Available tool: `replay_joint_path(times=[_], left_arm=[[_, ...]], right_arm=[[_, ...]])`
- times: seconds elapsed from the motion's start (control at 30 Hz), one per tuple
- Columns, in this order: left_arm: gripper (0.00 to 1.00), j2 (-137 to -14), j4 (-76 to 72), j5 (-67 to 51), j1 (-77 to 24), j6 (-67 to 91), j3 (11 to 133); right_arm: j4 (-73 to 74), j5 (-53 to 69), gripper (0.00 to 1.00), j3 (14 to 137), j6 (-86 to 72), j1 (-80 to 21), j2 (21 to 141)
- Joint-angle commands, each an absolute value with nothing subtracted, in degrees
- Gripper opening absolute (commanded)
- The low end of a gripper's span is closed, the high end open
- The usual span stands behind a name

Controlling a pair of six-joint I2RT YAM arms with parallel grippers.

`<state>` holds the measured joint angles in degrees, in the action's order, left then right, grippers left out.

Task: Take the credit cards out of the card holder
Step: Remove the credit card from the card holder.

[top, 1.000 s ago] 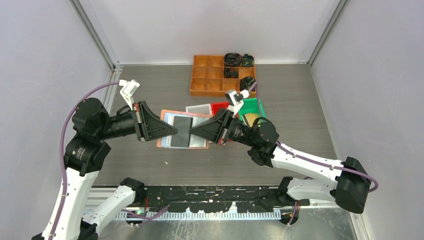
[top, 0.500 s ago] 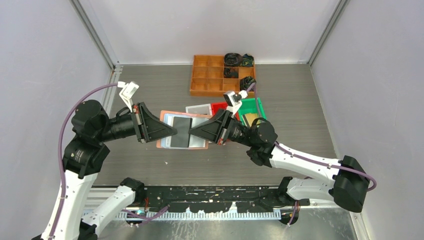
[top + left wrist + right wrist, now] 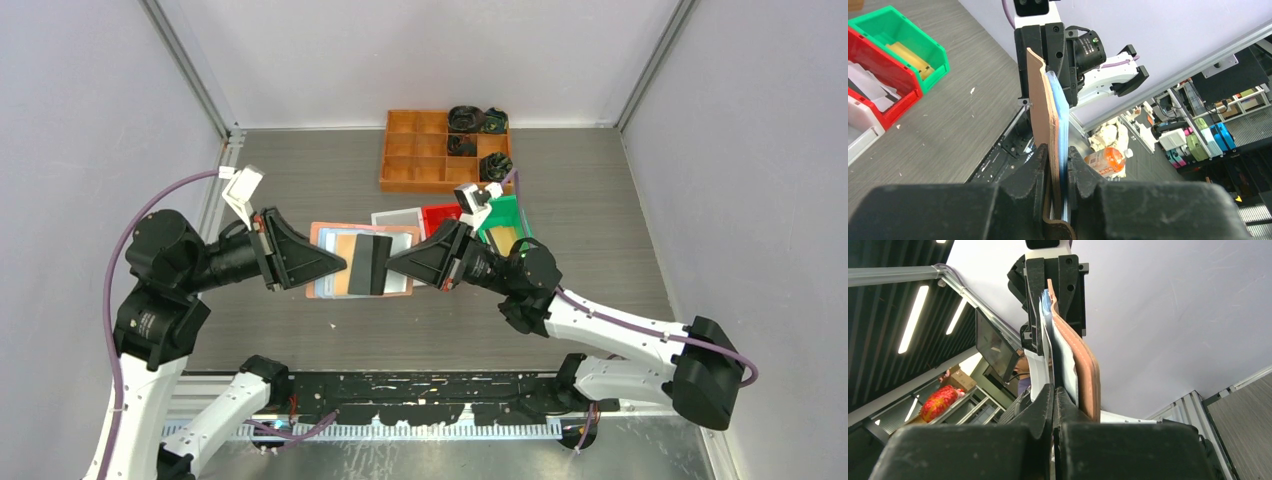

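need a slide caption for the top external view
Left gripper clamps the card holder from the left while right gripper pinches a dark card at its right side.

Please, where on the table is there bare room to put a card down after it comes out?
Bare table lies left of the orange tray, right of the green bin toward the wall, and in the near strip before the arm bases. The middle is crowded: left gripper on the card holder, right gripper on a dark card, red bin just behind.
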<state>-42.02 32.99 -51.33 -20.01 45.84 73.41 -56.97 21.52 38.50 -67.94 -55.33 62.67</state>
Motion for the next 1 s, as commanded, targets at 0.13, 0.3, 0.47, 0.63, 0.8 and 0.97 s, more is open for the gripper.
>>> replay_joint_path(times=[0.13,0.3,0.47,0.63,0.8,0.97], left_arm=[[0.00,-41.4,28.5,-51.8,-20.0,45.7,75.9],[0.00,-41.4,28.7,-52.0,-20.0,45.5,76.1],[0.00,-41.6,28.3,-51.8,-20.0,45.7,76.1],[0.00,-41.7,28.6,-51.3,-20.0,45.1,76.3],[0.00,-41.8,31.6,-50.2,-19.9,41.7,77.8],[0.00,-41.7,33.5,-49.9,-20.0,39.2,78.8]], right_arm=[[-61.8,24.0,0.36,45.1,-70.4,-56.1,67.5],[-63.6,24.6,0.43,45.6,-71.7,-56.1,68.3],[-63.7,26.2,0.37,47.5,-71.8,-56.4,69.7],[-63.2,26.6,0.19,47.3,-71.2,-56.4,68.9],[-56.0,25.9,0.01,44.3,-67.5,-54.1,62.2],[-39.5,26.5,0.01,44.8,-62.3,-47.7,52.5]])
